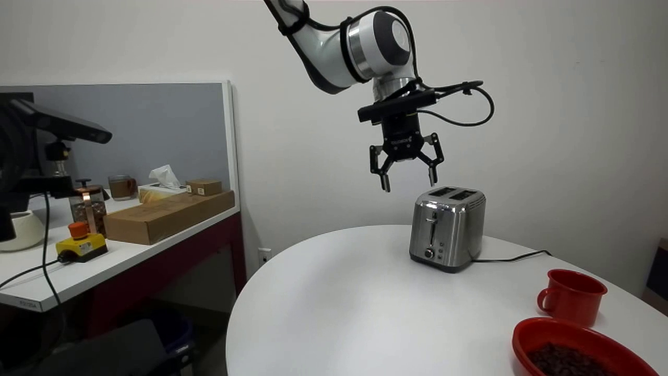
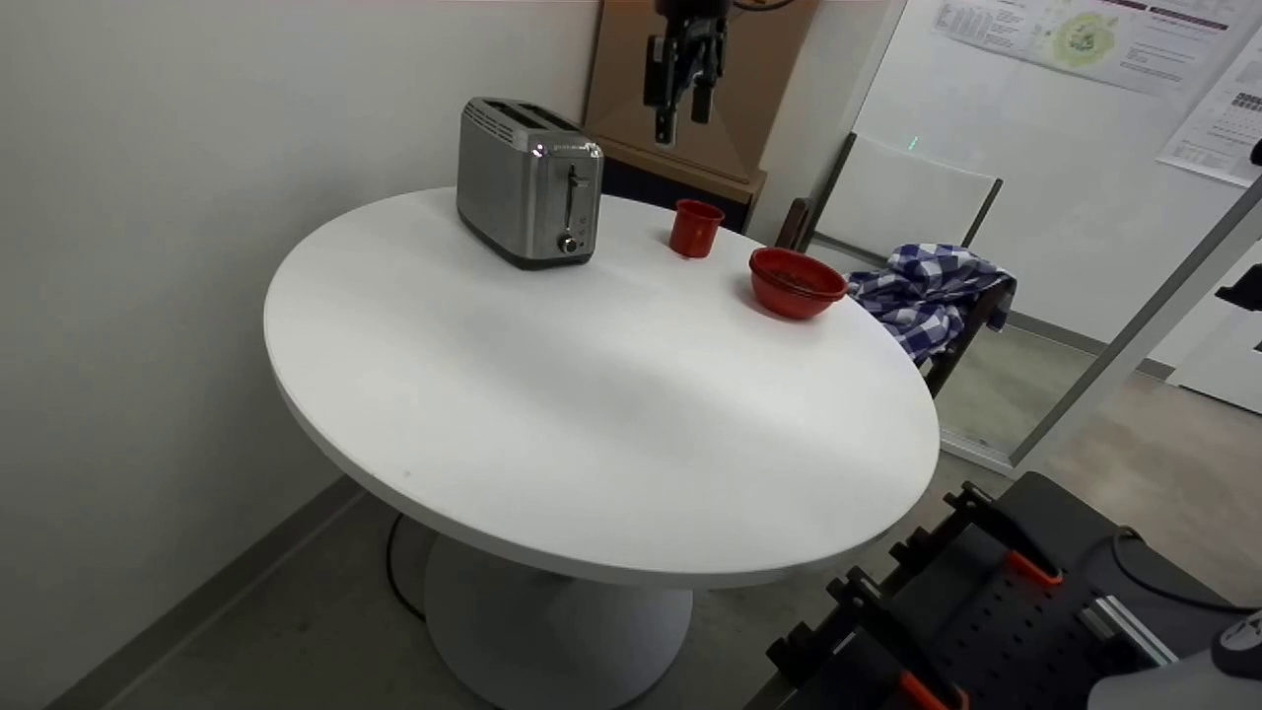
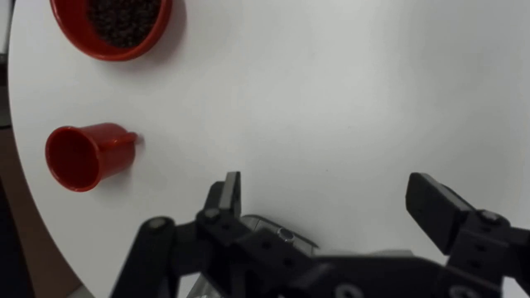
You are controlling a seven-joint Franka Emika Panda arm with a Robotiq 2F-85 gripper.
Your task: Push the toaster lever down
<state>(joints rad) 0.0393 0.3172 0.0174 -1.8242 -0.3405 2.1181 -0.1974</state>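
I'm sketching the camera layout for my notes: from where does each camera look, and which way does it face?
In an exterior view: raised above the table, facing the wall behind the toaster; the arm and open jaws show.
In an exterior view: raised, looking down across the table towards a checked cloth; jaws near the top edge, perhaps the robot's base at lower right.
Wrist view: on the wrist, facing the table past the open jaws, the toaster partly hidden.
Both exterior views share the lever, red mug and red bowl.
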